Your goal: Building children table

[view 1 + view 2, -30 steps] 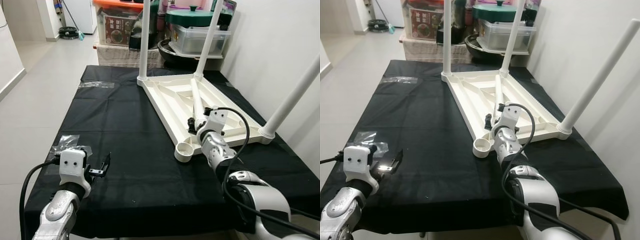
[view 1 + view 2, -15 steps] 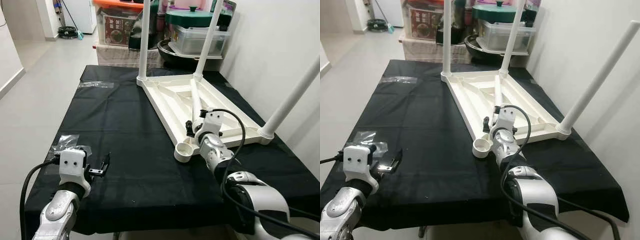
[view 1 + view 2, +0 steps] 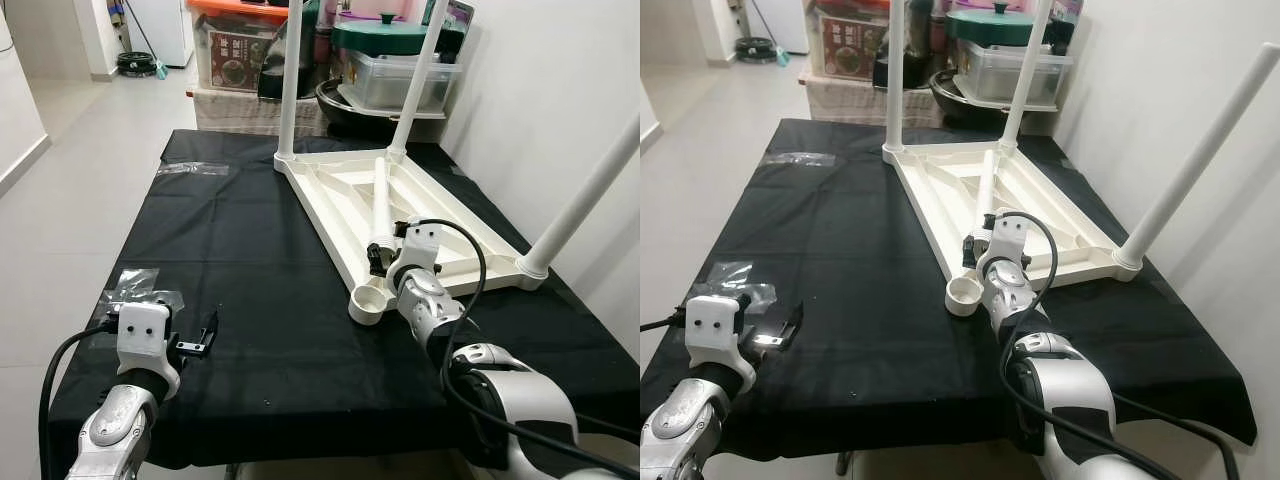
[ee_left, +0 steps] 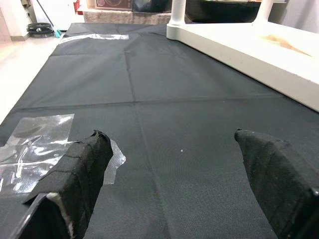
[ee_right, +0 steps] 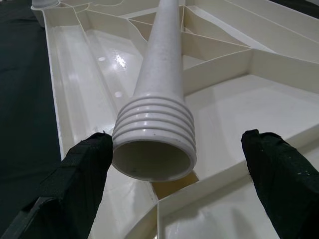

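Filling most of the frame: a table under a black cloth, running from the bottom edge up toward the storage boxes at the top. Lying upside down on the cloth in the centre-right — a white children's tabletop, ribbed underside up, three legs already standing: two rising out of the top edge, one slanting toward the upper right corner. Sitting empty at the near corner, just below frame centre: a round leg socket. Lying loose across the ribs in the middle of the frame — the fourth leg, threaded end pointing toward the right gripper. Hovering at that end, fingers spread wide either side of the thread, touching nothing. Resting low at the lower left of the frame: the left gripper, likewise wide open over bare cloth. Lying just beside it, a scrap of clear plastic wrap; another strip well apart, upper left on the cloth.
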